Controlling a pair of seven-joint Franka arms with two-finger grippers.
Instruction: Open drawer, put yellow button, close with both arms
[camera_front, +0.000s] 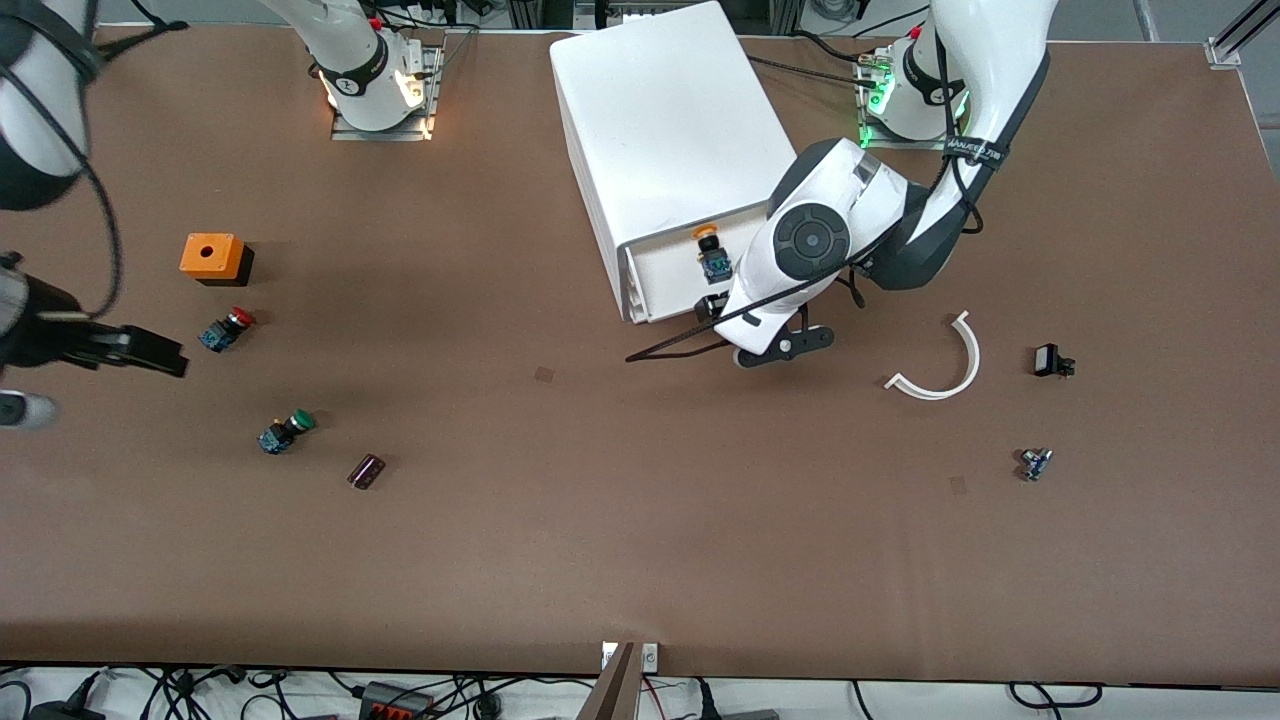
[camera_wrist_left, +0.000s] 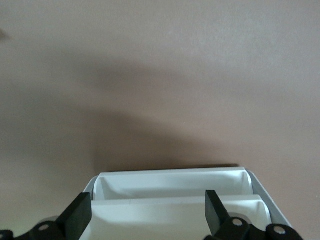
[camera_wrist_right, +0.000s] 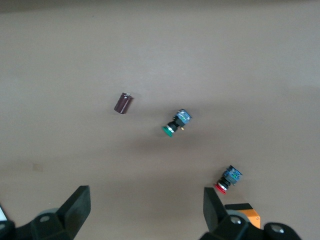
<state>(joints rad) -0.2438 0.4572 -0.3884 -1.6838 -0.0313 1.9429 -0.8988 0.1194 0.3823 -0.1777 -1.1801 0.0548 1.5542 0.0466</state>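
Observation:
The white cabinet (camera_front: 665, 130) stands at the back of the table, and its top drawer (camera_front: 665, 280) is pulled out. The yellow button (camera_front: 710, 250) lies inside the drawer near its front wall. My left gripper (camera_front: 712, 306) hangs over the drawer's front end, mostly hidden under its wrist. In the left wrist view the left gripper (camera_wrist_left: 145, 215) is open, with the drawer's front rim (camera_wrist_left: 170, 177) between its fingers. My right gripper (camera_front: 168, 357) is open and holds nothing, over the table beside the red button at the right arm's end. The right wrist view shows the right gripper (camera_wrist_right: 145, 210) above bare tabletop.
An orange box (camera_front: 212, 257), a red button (camera_front: 228, 328), a green button (camera_front: 285, 432) and a dark cylinder (camera_front: 366, 471) lie toward the right arm's end. A white curved strip (camera_front: 945, 365) and two small parts (camera_front: 1050, 361) (camera_front: 1035, 463) lie toward the left arm's end.

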